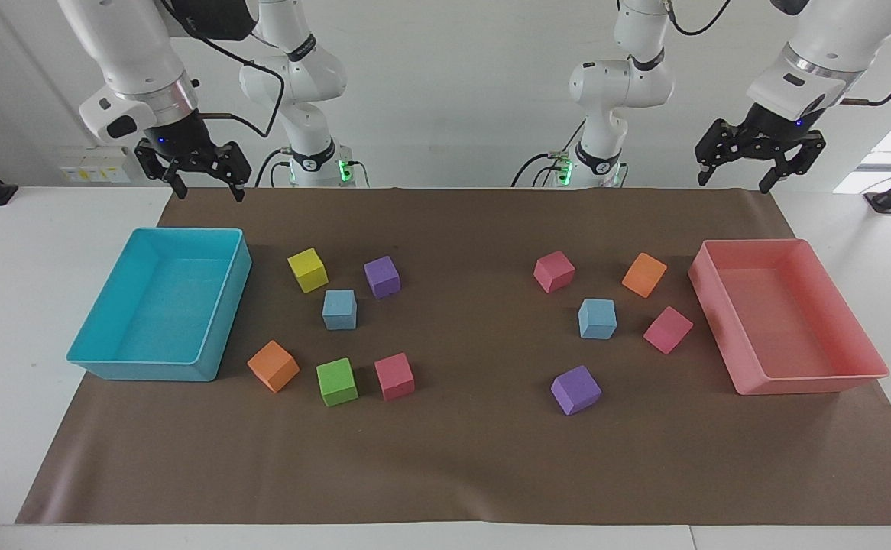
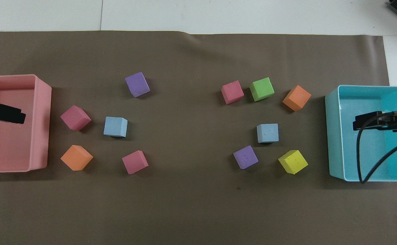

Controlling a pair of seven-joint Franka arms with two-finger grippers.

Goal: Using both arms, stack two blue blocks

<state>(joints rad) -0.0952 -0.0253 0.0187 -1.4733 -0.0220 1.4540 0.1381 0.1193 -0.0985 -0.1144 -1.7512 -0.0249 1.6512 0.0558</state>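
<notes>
Two sky-blue blocks lie apart on the brown mat. One blue block (image 1: 339, 309) (image 2: 267, 133) sits among the cubes beside the turquoise tray, between a yellow and a purple cube. The other blue block (image 1: 597, 318) (image 2: 115, 126) sits among the cubes toward the pink tray. My right gripper (image 1: 210, 191) (image 2: 365, 123) is open and empty, up in the air over the turquoise tray (image 1: 94, 355) (image 2: 334, 136). My left gripper (image 1: 733, 182) (image 2: 11, 117) is open and empty, raised over the pink tray (image 1: 805, 382) (image 2: 42, 119).
Near the first blue block lie a yellow cube (image 1: 308, 270), a purple cube (image 1: 382, 276), an orange cube (image 1: 273, 366), a green cube (image 1: 337, 381) and a pink cube (image 1: 394, 376). Near the other lie pink cubes (image 1: 554, 271) (image 1: 668, 329), an orange cube (image 1: 644, 274) and a purple cube (image 1: 576, 389).
</notes>
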